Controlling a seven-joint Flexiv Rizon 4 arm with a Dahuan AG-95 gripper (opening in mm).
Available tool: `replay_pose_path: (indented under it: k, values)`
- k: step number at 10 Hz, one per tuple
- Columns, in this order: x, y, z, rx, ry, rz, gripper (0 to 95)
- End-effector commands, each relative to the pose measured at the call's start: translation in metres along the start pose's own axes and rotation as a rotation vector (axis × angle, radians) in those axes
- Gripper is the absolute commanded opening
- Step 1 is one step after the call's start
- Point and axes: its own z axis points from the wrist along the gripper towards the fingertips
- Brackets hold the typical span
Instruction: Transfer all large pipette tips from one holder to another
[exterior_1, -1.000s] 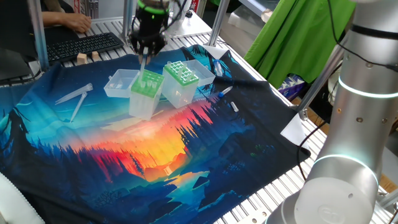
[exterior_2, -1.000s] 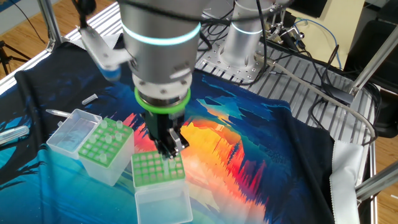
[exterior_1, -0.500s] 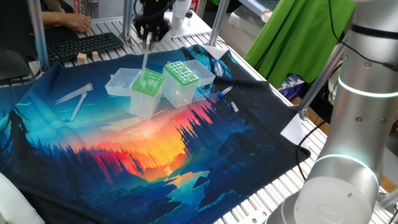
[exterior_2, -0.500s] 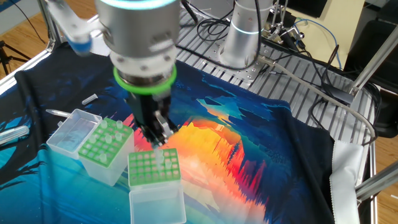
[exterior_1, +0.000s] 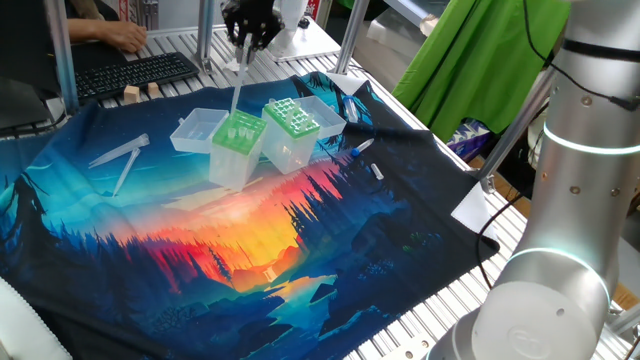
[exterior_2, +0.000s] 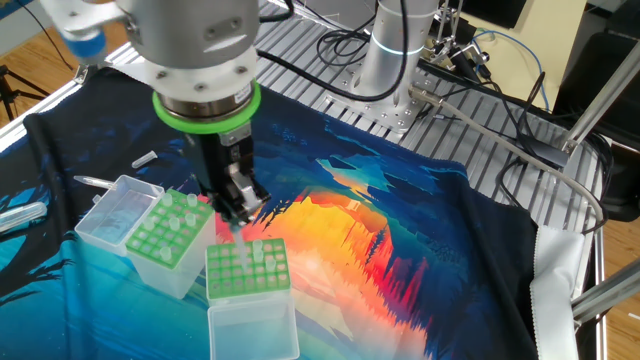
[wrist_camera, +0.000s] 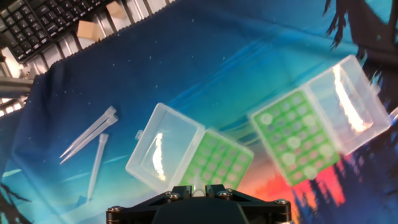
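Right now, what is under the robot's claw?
A clear pipette tip hangs from the gripper, straight above the light-green holder. The tip's top end is hidden between the fingers.

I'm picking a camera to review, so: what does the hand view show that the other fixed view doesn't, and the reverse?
The hand view and one fixed view: a keyboard and wooden blocks beyond the cloth's edge. Only the fixed views: the gripper seen from outside, pointing down, and cables on the slatted table. All: the plain-topped holder and the dotted-topped holder, lids open, on the cloth.
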Motion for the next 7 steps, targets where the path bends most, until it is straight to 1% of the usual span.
replay_pose_path:
  k: [1,2,3,4,5,7]
  values:
    - [-0.015,-0.011,-0.007,0.025,-0.003,-0.063,0.0]
    - [-0.026,-0.018,-0.010,0.027,0.000,-0.087,0.0]
    - [-0.033,-0.024,-0.010,0.024,-0.004,-0.102,0.0]
    - [-0.038,-0.029,-0.009,0.032,-0.006,-0.122,0.0]
    - [-0.044,-0.036,-0.007,0.025,-0.004,-0.136,0.0]
    - [-0.049,-0.047,-0.005,0.027,-0.009,-0.159,0.0]
